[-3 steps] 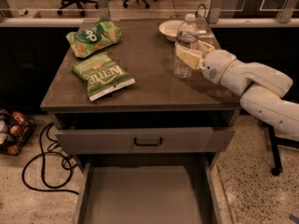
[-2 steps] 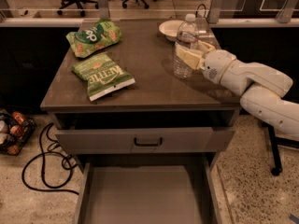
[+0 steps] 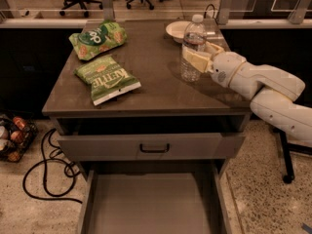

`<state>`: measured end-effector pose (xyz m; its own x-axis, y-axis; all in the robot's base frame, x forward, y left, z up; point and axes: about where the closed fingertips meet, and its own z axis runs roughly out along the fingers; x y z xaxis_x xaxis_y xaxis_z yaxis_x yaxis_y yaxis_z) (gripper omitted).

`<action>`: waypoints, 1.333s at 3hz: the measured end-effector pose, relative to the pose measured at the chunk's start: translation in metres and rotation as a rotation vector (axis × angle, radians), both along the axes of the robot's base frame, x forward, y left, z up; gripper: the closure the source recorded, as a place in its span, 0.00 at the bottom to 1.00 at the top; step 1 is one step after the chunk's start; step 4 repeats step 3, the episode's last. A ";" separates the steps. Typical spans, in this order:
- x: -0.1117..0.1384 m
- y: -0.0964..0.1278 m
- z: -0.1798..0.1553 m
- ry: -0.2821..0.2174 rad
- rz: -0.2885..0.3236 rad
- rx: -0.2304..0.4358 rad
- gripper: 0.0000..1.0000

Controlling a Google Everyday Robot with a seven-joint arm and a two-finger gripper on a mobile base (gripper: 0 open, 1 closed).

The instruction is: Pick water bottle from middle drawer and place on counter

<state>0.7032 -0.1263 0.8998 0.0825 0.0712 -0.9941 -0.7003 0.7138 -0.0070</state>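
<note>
The water bottle [image 3: 193, 43], clear and ribbed with a white cap, stands upright on the counter [image 3: 146, 67] near its right side. My gripper [image 3: 197, 53] reaches in from the right and is opening around the bottle at mid-height, one cream finger [image 3: 194, 61] across its front and the other behind it. The bottle's base rests on the counter top. Below, the middle drawer [image 3: 151, 204] is pulled out wide, and its flat grey floor is bare.
Two green chip bags [image 3: 107, 78] [image 3: 97, 37] lie on the counter's left half. A white bowl [image 3: 176, 30] sits behind the bottle. The upper drawer front with a black loop handle [image 3: 154, 148] is slightly out. A basket of cans [image 3: 10, 138] and black cables [image 3: 44, 174] are on the floor at left.
</note>
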 end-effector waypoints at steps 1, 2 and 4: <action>0.000 0.003 0.001 -0.003 0.004 -0.001 0.13; 0.000 0.005 0.002 -0.006 0.007 -0.002 0.00; 0.000 0.005 0.002 -0.006 0.007 -0.002 0.00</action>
